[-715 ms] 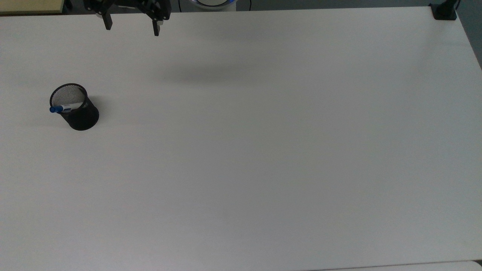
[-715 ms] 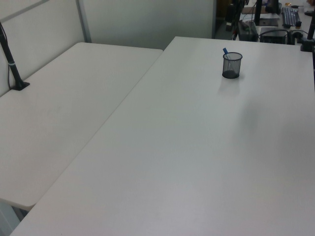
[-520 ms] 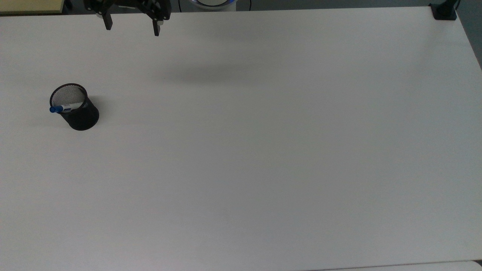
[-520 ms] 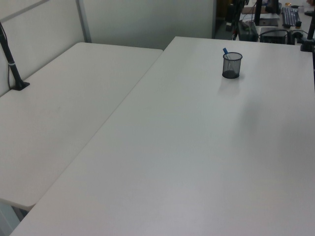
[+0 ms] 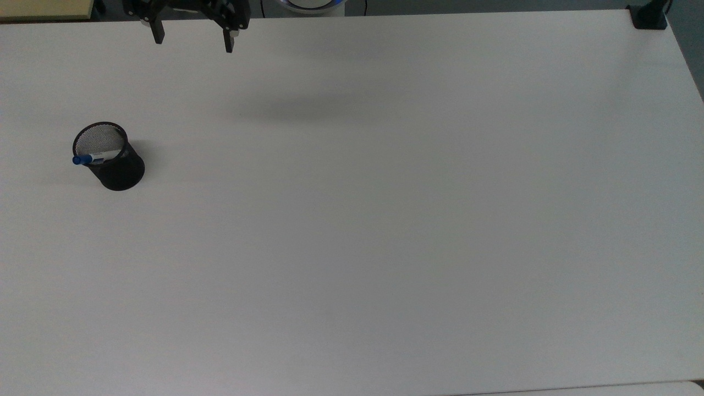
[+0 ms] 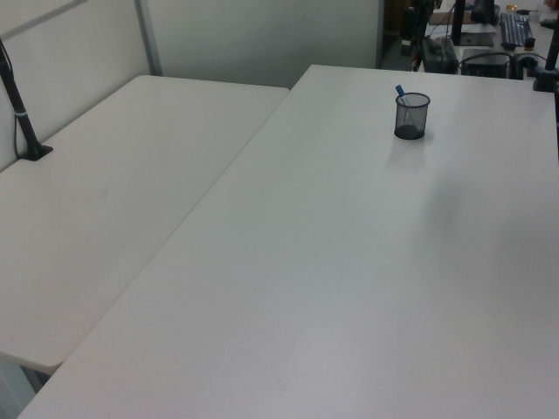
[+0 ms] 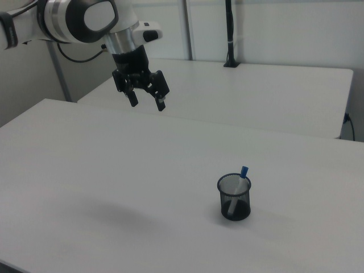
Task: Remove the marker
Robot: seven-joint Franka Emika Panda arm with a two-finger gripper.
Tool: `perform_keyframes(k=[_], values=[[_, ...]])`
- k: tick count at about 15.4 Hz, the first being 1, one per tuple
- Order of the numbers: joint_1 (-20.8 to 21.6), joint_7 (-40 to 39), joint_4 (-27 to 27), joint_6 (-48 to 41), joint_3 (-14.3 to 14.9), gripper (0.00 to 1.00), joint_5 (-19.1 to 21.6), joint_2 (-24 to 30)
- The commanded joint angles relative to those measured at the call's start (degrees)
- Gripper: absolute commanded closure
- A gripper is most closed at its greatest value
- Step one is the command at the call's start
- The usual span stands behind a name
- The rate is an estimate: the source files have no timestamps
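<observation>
Taking the right view from its left edge, the arm reaches in with the gripper (image 7: 147,104) hanging high above the white bench (image 7: 114,187), wrist pointing down. Its two fingers (image 7: 161,104) stand wide apart with nothing between them, a sensible state for a hand that has yet to close on anything. It is well apart from the black mesh cup (image 7: 234,198), up and toward the right view's left of it, so the approach looks hardly begun.

The cup is the landmark here. It stands upright on the bench, alone. The marker (image 7: 241,181) sits inside it, leaning against the rim, the white barrel running down into the mesh and the blue cap poking out above the rim on the right view's right side. That lean is simply how a slim pen rests in a wider cup.

In the top view the gripper (image 5: 192,45) sits at the bench's far edge, above and to the top view's right of the cup (image 5: 114,159), and the marker's (image 5: 91,159) cap overhangs the rim on the top view's left. In the left view the cup (image 6: 411,116) shows the cap of the marker (image 6: 400,91) on the left view's left.

My judgement: the exposed cap is the only graspable part, so the fingers must come down over the cup, straddle the cap, and lift along the marker's tilt, or the light cup may tip or come up with it.
</observation>
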State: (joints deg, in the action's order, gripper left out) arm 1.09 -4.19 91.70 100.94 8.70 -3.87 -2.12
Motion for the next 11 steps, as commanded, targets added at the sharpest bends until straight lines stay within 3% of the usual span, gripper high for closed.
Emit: perform_keyframes(k=[1, 7, 11], values=[[-0.6, -1.7, 1.5, -1.0, -0.5, 0.00, -1.0, 1.8], [-6.3, -22.3, 1.1, -2.0, 0.3, 0.00, -1.1, 0.3], [-10.7, -23.5, 0.9, 6.3, 0.4, 0.00, -1.3, -4.9]])
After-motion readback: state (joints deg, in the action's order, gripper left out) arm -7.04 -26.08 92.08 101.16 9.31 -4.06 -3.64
